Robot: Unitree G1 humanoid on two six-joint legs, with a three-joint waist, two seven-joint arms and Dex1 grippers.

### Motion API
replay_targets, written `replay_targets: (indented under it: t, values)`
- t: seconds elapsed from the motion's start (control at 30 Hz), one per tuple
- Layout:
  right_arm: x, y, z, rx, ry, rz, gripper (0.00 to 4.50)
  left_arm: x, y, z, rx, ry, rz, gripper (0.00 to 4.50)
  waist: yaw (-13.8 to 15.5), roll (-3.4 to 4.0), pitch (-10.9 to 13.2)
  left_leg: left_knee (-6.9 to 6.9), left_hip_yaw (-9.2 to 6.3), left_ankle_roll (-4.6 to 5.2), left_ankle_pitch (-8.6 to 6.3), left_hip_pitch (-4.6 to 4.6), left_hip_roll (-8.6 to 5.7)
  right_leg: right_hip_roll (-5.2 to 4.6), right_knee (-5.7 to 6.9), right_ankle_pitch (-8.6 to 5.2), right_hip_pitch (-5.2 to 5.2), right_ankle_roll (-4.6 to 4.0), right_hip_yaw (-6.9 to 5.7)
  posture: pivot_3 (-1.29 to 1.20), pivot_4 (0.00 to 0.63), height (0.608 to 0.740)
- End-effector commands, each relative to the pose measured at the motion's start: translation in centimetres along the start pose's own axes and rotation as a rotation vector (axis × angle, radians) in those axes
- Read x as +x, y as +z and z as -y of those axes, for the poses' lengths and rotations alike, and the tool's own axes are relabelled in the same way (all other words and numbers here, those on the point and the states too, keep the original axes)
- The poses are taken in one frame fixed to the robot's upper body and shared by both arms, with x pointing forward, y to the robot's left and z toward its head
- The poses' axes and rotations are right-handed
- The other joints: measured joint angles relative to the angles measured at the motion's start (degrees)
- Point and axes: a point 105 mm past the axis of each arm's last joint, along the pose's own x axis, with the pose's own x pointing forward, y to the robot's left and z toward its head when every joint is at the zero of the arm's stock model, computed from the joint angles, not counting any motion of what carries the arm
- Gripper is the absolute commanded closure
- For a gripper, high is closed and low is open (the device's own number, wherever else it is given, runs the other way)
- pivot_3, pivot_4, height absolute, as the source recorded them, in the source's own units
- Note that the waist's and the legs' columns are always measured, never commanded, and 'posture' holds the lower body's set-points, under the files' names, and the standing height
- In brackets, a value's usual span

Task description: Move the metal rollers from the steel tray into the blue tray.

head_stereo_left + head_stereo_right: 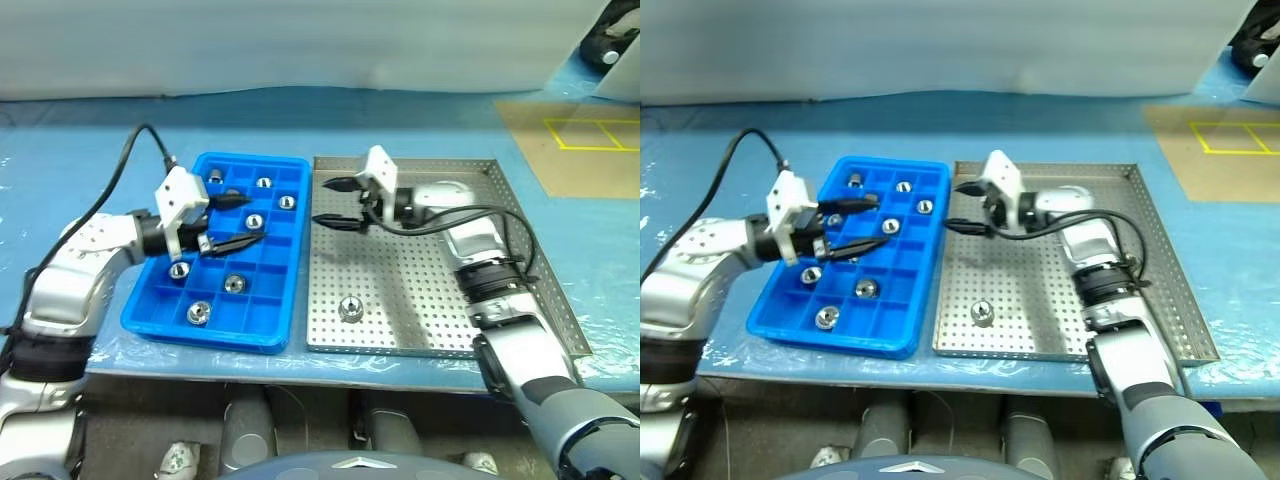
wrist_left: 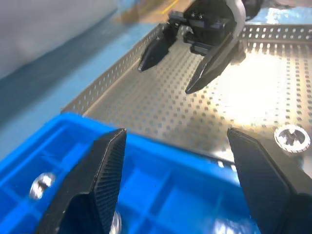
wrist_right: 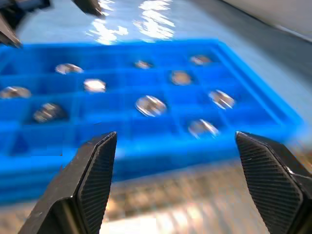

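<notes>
Blue tray (image 1: 150, 318) on the counter (image 1: 70, 150), touching the steel tray (image 1: 560, 290) on its left side. Several metal rollers (image 1: 235, 283) sit one per compartment in the blue tray. One roller (image 1: 350, 309) lies on the steel tray's perforated floor, toward the near edge. Left end effector (image 1: 240, 221) hangs over the blue tray, fingers spread, nothing between them. Right end effector (image 1: 335, 203) hovers over the steel tray's far left corner, fingers apart, empty, well apart from the lone roller. Yellow floor markings (image 1: 590, 133) far right.
</notes>
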Motion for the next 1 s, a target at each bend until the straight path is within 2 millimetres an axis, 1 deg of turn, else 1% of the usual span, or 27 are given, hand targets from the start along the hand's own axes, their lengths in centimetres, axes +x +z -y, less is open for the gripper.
replay_targets:
  t: [0.03,0.1,0.2,0.3,0.37,0.4,0.5,0.6,0.83,0.93,1.0]
  values:
    - [-3.5,0.6,1.5,-0.012,-0.14,0.015,0.52,2.4,0.6,0.1,0.052,-0.09,0.045,0.99,-1.14,0.0,0.0,0.0,0.01,0.0,0.0,0.0,0.0,0.01,0.0,0.0,0.0,0.0,0.02,-0.28,0.15,0.74]
    - [-6.1,-0.8,2.2,0.004,-0.246,-0.032,0.52,4.4,0.8,0.5,0.056,-0.158,0.082,0.99,-1.81,0.0,0.0,0.0,0.02,0.02,-0.01,-0.01,-0.02,0.02,-0.05,0.0,-0.01,0.0,0.04,-0.32,0.15,0.74]
    - [-9.1,-2.4,2.2,0.04,-0.377,-0.072,0.52,7.0,1.0,1.1,0.064,-0.251,0.124,0.99,-2.95,-0.01,-0.01,-0.01,0.05,0.08,-0.04,-0.03,-0.05,0.02,-0.16,0.0,0.01,0.01,0.1,-0.39,0.15,0.74]
    - [-11.1,-3.7,1.8,0.075,-0.484,-0.097,0.52,9.1,1.1,2.0,0.068,-0.327,0.156,0.99,-4.44,0.0,-0.01,0.02,0.08,0.14,-0.07,0.0,-0.06,0.04,-0.18,0.02,0.02,0.03,0.15,-0.44,0.15,0.74]
    - [-12.0,-4.4,1.6,0.096,-0.537,-0.11,0.52,10.0,1.2,2.4,0.069,-0.361,0.171,0.99,-5.5,0.0,-0.01,0.05,0.11,0.2,-0.1,0.05,-0.05,0.04,-0.17,0.03,0.03,0.04,0.19,-0.46,0.15,0.74]
    - [-12.3,-4.7,1.6,0.103,-0.554,-0.115,0.52,10.3,1.2,2.5,0.07,-0.37,0.175,0.99,-5.94,0.0,-0.01,0.09,0.12,0.36,-0.19,0.04,-0.06,0.04,-0.17,0.04,0.04,0.06,0.2,-0.47,0.15,0.74]
    - [-13.2,-6.1,1.7,0.131,-0.621,-0.139,0.52,11.2,1.2,2.8,0.065,-0.389,0.19,0.99,-6.99,0.01,-0.01,0.22,0.13,0.43,-0.24,0.09,-0.06,0.04,-0.17,0.08,0.12,0.13,0.25,-0.48,0.15,0.74]
    - [-13.6,-6.9,1.9,0.145,-0.655,-0.153,0.52,11.6,1.2,3.0,0.063,-0.399,0.199,0.99,-7.48,0.0,-0.01,0.43,0.13,0.57,-0.33,0.04,-0.1,0.03,-0.17,0.1,0.17,0.17,0.27,-0.48,0.15,0.74]
    - [-13.6,-9.2,2.6,0.188,-0.687,-0.19,0.52,11.6,1.0,3.2,0.059,-0.404,0.202,0.99,-7.43,0.01,-0.02,0.55,0.13,0.76,-0.44,-0.03,-0.16,0.0,-0.29,0.11,0.27,0.17,0.28,-0.47,0.15,0.74]
    - [-14.0,-10.6,3.6,0.203,-0.742,-0.216,0.52,11.3,0.7,3.2,0.055,-0.397,0.198,0.99,-7.46,0.01,-0.02,0.55,0.14,0.8,-0.46,-0.06,-0.16,-0.01,-0.33,0.11,0.27,0.17,0.27,-0.45,0.15,0.74]
    - [-14.0,-11.0,3.9,0.213,-0.754,-0.216,0.52,11.2,0.6,3.1,0.052,-0.389,0.195,0.99,-7.44,0.01,-0.02,0.55,0.14,0.8,-0.47,-0.06,-0.16,-0.01,-0.33,0.11,0.27,0.17,0.27,-0.45,0.15,0.74]
